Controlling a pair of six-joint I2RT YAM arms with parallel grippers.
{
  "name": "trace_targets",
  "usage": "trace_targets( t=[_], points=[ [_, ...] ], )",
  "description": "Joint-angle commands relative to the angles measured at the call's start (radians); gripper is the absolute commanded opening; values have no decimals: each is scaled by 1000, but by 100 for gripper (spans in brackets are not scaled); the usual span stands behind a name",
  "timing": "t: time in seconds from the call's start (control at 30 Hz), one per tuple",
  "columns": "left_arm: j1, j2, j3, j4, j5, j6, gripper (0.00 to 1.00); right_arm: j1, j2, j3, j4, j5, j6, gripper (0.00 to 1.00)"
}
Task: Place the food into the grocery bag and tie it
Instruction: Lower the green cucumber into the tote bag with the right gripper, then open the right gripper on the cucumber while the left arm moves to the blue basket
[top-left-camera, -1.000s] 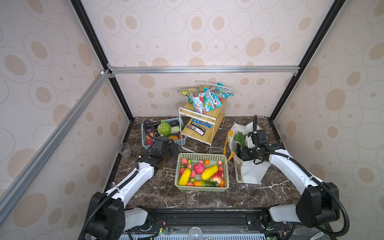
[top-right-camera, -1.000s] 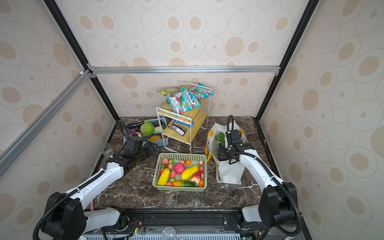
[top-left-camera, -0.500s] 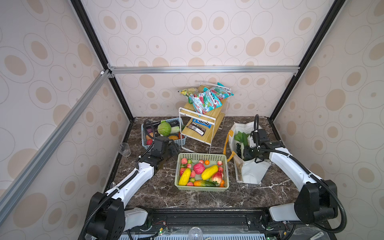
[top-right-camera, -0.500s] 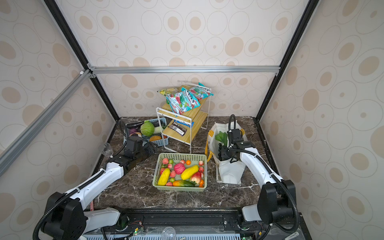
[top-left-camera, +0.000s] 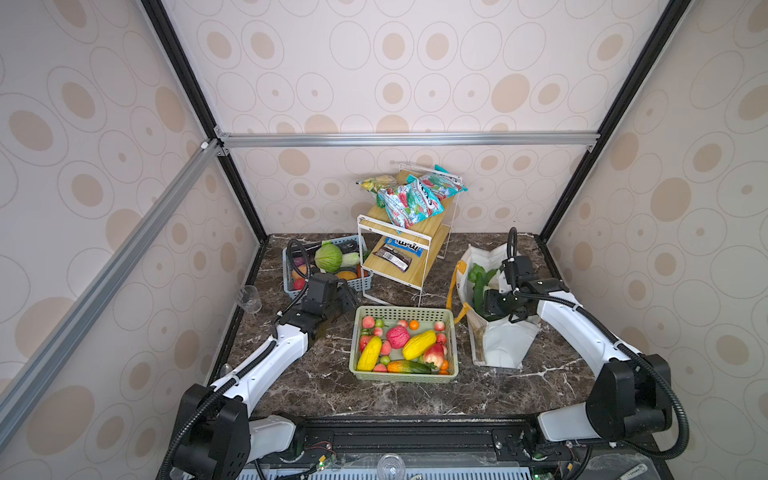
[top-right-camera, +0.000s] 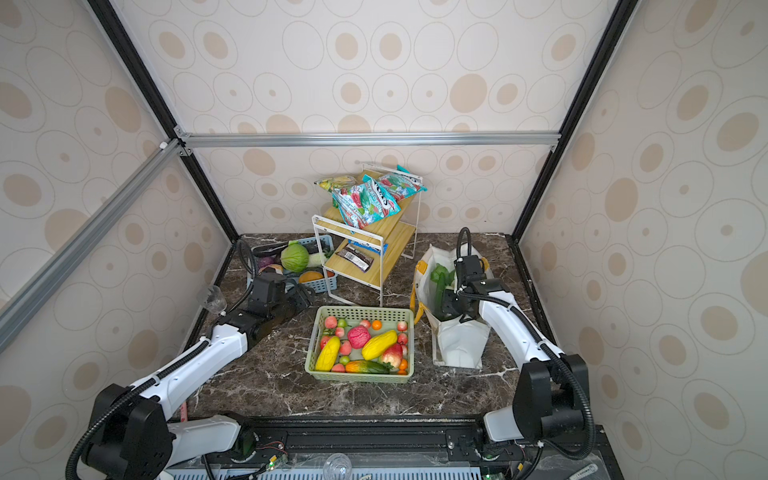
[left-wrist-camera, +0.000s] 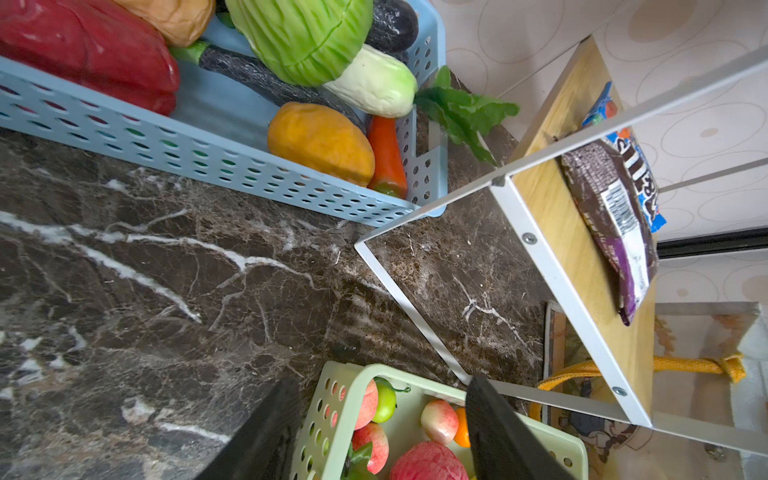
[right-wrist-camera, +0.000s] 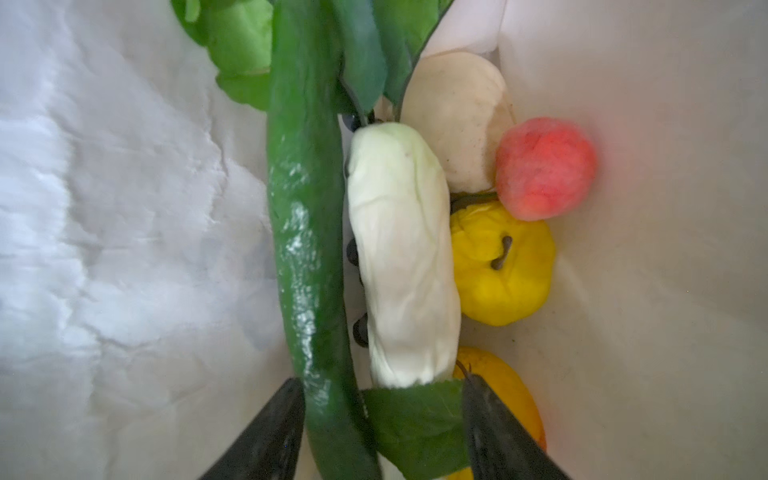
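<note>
My right gripper (right-wrist-camera: 382, 386), jaws parted and gripping nothing, is inside the grocery bag (top-left-camera: 503, 345) near the bench's (top-left-camera: 291, 386) right edge, above the cucumber (right-wrist-camera: 305, 232) and white radish (right-wrist-camera: 399, 249). My left gripper (left-wrist-camera: 382, 378) hovers spread and empty over the green basket's (top-left-camera: 405, 376) corner.

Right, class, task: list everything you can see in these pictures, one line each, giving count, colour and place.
grocery bag: one, white with mustard handles, right of the green basket
bag contents: one each of green cucumber, white radish, white bulb, yellow citrus, pink peach, orange; some greens
green basket: one, pale green, table centre, holding mixed toy fruit
blue basket: one, light blue, back left, holding a green cabbage
rack: one, white frame, wooden shelves, back centre
snack bags: several, teal and red, top shelf
candy packs: two, brown and blue, lower shelf
cup: one, clear, left table edge
left gripper: one, black, open, between the baskets
right gripper: one, black, open, inside the bag
</note>
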Motion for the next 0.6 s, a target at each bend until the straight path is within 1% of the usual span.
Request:
trace_targets(
  t=[0.0,0.3,0.57],
  points=[
    [8,-11,22,-21,-23,26,64,-6,-39,43,-44,-17,-4,68],
    [8,4,46,-45,-44,42,64,-6,-92,101,-84,-23,-8,72],
    [7,5,56,-80,-102,69,64,-6,-125,129,-90,-77,-11,74]
  ],
)
